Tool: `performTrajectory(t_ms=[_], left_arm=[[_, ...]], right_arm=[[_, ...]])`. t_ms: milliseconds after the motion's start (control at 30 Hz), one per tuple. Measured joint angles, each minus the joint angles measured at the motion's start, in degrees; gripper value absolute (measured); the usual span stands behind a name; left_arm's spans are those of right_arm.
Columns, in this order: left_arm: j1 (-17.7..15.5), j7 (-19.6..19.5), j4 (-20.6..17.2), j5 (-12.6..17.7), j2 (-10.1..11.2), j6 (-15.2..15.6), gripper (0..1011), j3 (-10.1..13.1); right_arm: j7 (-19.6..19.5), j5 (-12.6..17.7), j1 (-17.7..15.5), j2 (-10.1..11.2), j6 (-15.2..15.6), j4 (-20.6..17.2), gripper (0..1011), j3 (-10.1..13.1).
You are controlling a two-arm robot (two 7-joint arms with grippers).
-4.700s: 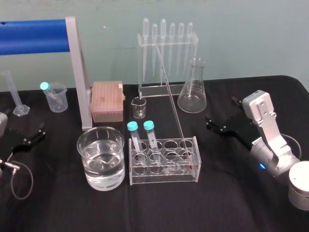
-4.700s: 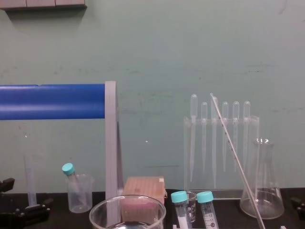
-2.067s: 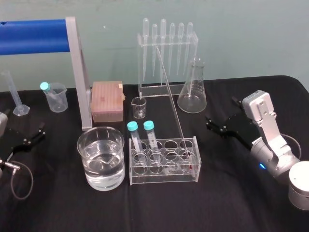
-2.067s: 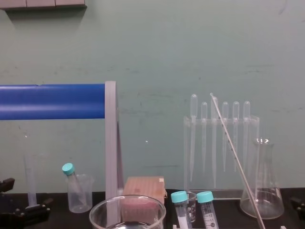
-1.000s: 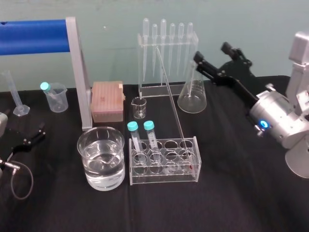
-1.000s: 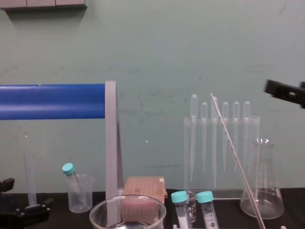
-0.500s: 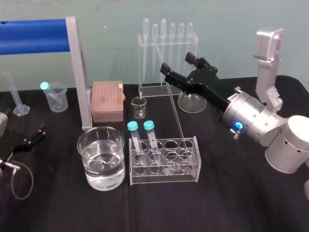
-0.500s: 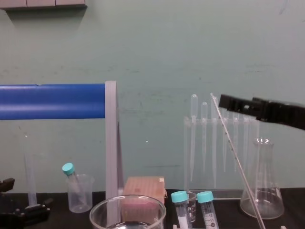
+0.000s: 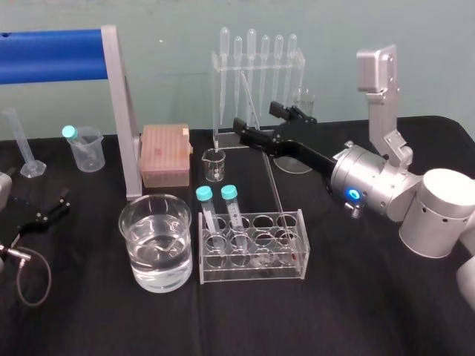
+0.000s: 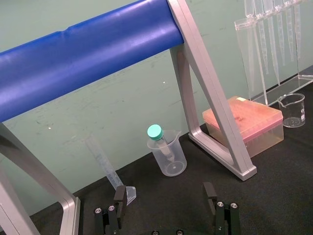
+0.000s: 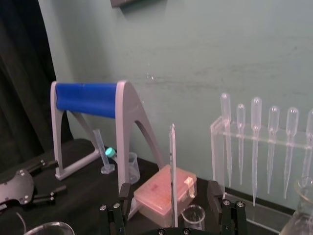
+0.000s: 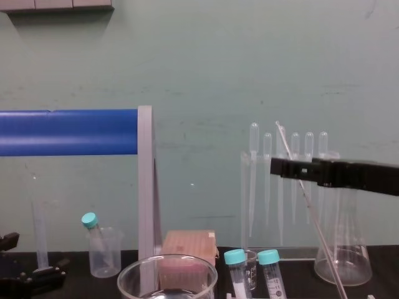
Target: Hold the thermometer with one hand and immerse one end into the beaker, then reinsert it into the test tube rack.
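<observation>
Here, head view: right gripper (image 9: 256,116) behind the test tube rack (image 9: 252,252), jaws open astride the thermometer (image 9: 276,191) leaning in it; beaker (image 9: 156,241) just left of the rack. Right wrist view: thermometer (image 11: 172,176) between parted jaws. Left wrist view: left gripper (image 10: 164,196), jaws open.

Black-draped desk (image 9: 356,297): water-filled beaker (image 9: 156,241) up front left, test tube rack (image 9: 252,248) just beside it, pink tip box (image 9: 165,154), small beaker (image 9: 214,165), pipette stand (image 9: 256,89) and conical flask (image 9: 294,165) behind; graduated cylinder (image 9: 22,144) and plastic beaker (image 9: 87,152) far left.

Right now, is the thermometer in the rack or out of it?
In: the thermometer's lower end sits in the test tube rack, leaning. The open right gripper straddles it; the left gripper lies parked.
</observation>
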Motion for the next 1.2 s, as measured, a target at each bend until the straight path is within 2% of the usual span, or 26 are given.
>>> performTrajectory(t_ms=[200,400,1200], left_arm=[[0.0,0.0,0.0,0.0,0.0,0.0,1008,0.0],[0.01,0.0,0.0,0.0,0.0,0.0,1008,0.0],[0.01,0.0,0.0,0.0,0.0,0.0,1008,0.0]], right_arm=[[-0.42,-0.73,0.81,-0.2,1.93,1.28,1003,-0.48],[-0.41,-0.83,1.23,-0.56,2.51,2.14,1003,-0.6],[0.26,-0.99,1.57,-0.95,2.16,2.6,1003,-0.63]])
